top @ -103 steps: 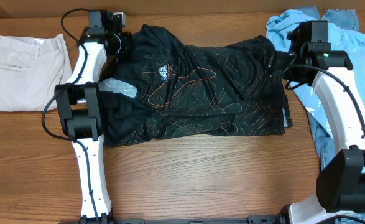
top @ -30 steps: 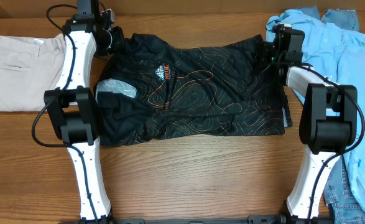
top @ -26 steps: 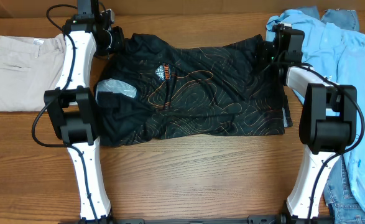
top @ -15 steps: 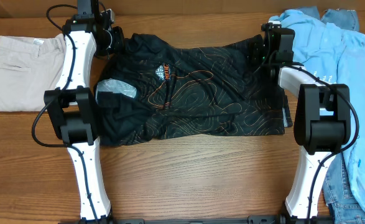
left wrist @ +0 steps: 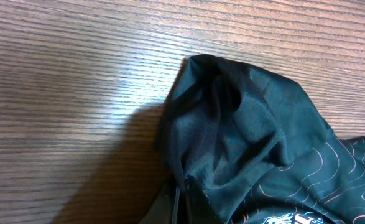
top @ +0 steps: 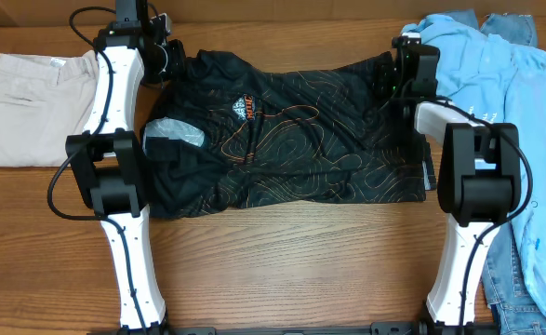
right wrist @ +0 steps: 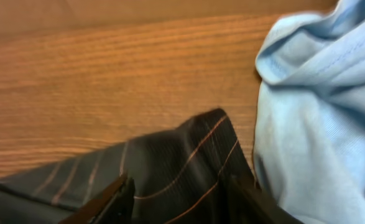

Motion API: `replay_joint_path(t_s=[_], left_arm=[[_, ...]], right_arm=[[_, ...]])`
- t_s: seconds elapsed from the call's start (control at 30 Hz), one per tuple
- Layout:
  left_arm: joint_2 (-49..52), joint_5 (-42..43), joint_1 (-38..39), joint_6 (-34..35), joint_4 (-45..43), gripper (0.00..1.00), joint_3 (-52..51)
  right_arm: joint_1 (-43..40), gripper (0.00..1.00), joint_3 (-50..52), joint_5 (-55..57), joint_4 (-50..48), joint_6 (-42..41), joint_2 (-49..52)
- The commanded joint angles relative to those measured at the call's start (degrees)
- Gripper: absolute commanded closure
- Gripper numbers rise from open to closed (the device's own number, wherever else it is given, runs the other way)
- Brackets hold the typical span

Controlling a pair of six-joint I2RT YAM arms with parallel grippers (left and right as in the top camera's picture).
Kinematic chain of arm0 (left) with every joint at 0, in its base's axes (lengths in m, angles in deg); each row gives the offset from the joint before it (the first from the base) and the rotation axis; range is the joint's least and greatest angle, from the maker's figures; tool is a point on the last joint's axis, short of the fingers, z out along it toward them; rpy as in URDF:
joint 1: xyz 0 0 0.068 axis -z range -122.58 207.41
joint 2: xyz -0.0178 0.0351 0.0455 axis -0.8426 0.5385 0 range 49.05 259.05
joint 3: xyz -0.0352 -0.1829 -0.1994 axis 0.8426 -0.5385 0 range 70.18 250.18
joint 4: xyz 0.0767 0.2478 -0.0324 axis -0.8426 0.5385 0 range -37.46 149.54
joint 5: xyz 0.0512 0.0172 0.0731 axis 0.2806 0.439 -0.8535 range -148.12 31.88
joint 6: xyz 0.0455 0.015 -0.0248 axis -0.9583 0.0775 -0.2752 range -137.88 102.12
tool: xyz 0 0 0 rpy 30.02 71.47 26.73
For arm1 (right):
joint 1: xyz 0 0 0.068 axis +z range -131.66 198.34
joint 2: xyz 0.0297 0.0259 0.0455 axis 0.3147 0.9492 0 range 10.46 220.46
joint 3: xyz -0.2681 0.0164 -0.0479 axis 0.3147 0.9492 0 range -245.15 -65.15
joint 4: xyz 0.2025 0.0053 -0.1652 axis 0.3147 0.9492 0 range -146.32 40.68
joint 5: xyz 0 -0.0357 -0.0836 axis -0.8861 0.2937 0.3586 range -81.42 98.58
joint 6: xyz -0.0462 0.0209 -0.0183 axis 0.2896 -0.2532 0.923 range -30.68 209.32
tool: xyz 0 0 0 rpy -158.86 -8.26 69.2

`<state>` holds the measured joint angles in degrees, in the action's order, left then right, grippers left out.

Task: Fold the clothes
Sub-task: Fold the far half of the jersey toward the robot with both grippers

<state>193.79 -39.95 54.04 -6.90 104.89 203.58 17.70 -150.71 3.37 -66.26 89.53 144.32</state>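
Overhead, the black shirt point(top: 291, 130) lay across the tabletop point(top: 282, 270), long axis left to right. The left end effector point(top: 167, 58) and the right end effector point(top: 391, 76) sat at its far corners.

Left wrist: the end effector was clamped shut on bunched shirt fabric.

Right wrist: the jaws stood partly open astride the shirt's corner, not yet gripping.

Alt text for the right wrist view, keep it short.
The right gripper, fingers apart, straddles a corner of the black shirt with orange lines on the wooden table; a light blue garment is bunched at the frame's right.
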Motion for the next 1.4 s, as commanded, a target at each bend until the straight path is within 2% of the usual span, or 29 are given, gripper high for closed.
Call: replay_joint_path(t_s=[0.0, 0.07, 0.1, 0.13, 0.17, 0.33, 0.63, 0.87, 0.93, 1.07, 1.17, 1.23, 1.37], left_arm=[[-1.6, -0.6, 0.5, -0.3, 0.2, 0.96, 0.9], [-1.6, -0.6, 0.5, -0.3, 0.2, 0.96, 0.9], [-1.6, -0.6, 0.6, -0.3, 0.2, 0.96, 0.9], [-1.6, -0.6, 0.7, -0.3, 0.2, 0.96, 0.9], [-1.6, -0.6, 0.8, -0.3, 0.2, 0.96, 0.9], [-1.6, -0.6, 1.0, -0.3, 0.2, 0.96, 0.9], [-2.8, -0.5, -0.2, -0.3, 4.8, 0.96, 1.6], [-9.6, 4.2, -1.6, -1.1, 5.8, 0.96, 1.6], [-11.5, 3.9, -1.6, -2.3, 6.6, 0.96, 1.6], [-14.0, 3.9, -1.6, -2.5, 9.6, 0.96, 1.6], [-14.4, 3.9, -1.7, -2.5, 12.2, 0.96, 1.6], [-14.4, 3.9, -1.9, -2.5, 14.1, 0.96, 1.6], [-14.4, 3.9, -2.0, -4.4, 16.8, 0.96, 1.6]], right_arm=[[-0.2, 0.52, -0.8, 0.6, -1.9, -0.2, 1.7], [-0.2, 0.59, -0.8, 0.6, -2.0, -0.2, 2.0], [-0.2, 0.68, -0.8, 0.7, -2.0, -0.2, 2.1], [-0.2, 0.71, -0.8, 0.7, -2.0, -0.2, 2.1], [-0.2, 0.79, -0.8, 0.7, -2.0, -0.2, 2.1], [-0.2, 0.96, -1.5, 0.9, -0.7, -0.3, 2.0], [-0.4, 0.96, -10.5, 5.8, 14.8, -0.4, -0.4], [-1.0, 0.95, -17.5, 7.1, 28.1, -0.4, -5.3], [-1.0, 0.92, -18.4, 7.1, 31.6, -0.4, -6.8], [-1.0, 0.91, -19.2, 7.1, 38.9, -0.4, -10.1], [-1.1, 0.92, -19.2, 7.1, 43.3, -0.4, -12.5], [-1.3, 0.96, -19.2, 7.1, 46.3, -0.4, -13.7], [-1.6, 0.96, -19.2, 7.1, 49.8, -0.4, -14.6]])
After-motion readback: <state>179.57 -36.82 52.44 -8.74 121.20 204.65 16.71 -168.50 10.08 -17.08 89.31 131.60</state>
